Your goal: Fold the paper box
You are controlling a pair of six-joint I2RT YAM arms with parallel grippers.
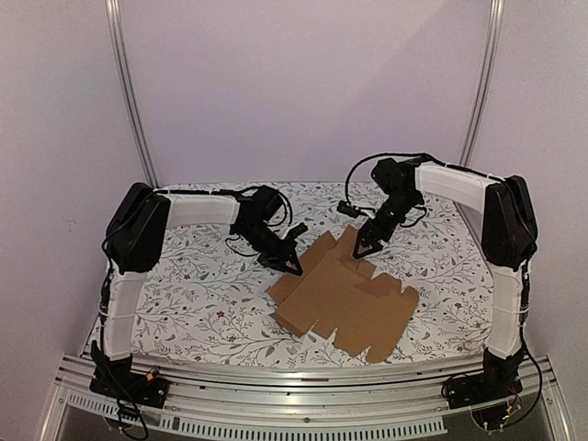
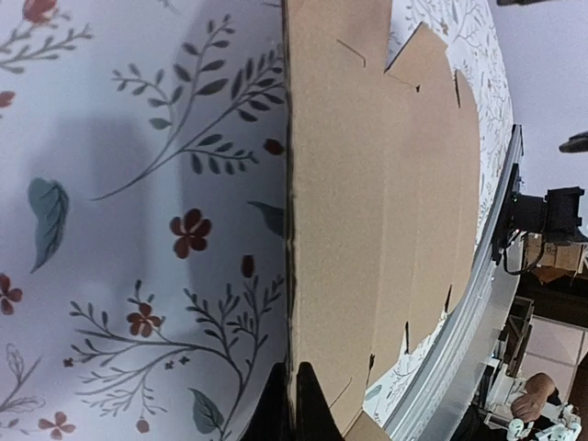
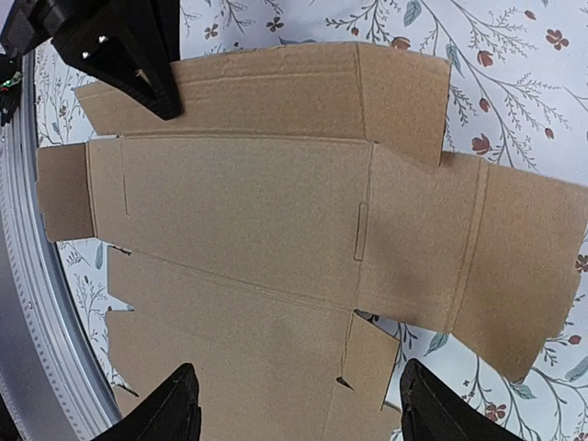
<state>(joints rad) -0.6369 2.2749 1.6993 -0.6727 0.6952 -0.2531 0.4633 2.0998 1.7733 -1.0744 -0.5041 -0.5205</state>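
A: Status of the fold?

B: Barely begun, by my reading. The paper box (image 1: 344, 299) lies as a die-cut sheet on the bench (image 1: 202, 294), middle to right, between the two arms. Score lines and slots show plainly in the right wrist view, but I see no wall standing and no tab tucked in.

A: Anything raised at all?

B: Possibly the side panel (image 3: 276, 87) on the left arm's side. From the top camera it looks a shade lifted. From the right wrist it reads flat, so unconfirmed.

A: Claws?

B: The right claw (image 3: 299, 409) hangs over the far part of the sheet, its two halves wide apart, with nothing in it. The left claw (image 1: 287, 260) is at the sheet's left edge, tip on or just above that side panel.

A: Clamped on it?

B: Cannot tell. Its own camera shows only two dark tips at the bottom border, close together at the cardboard's edge. Whether the edge sits between them is unclear.

A: What else is lost?

B: The left wrist view sees the sheet at a slant, so only some creases are readable there. The right wrist view crops the sheet at its bottom border. The underside is unseen. Left to do, in my judgement: every fold, meaning walls, flaps and tabs.
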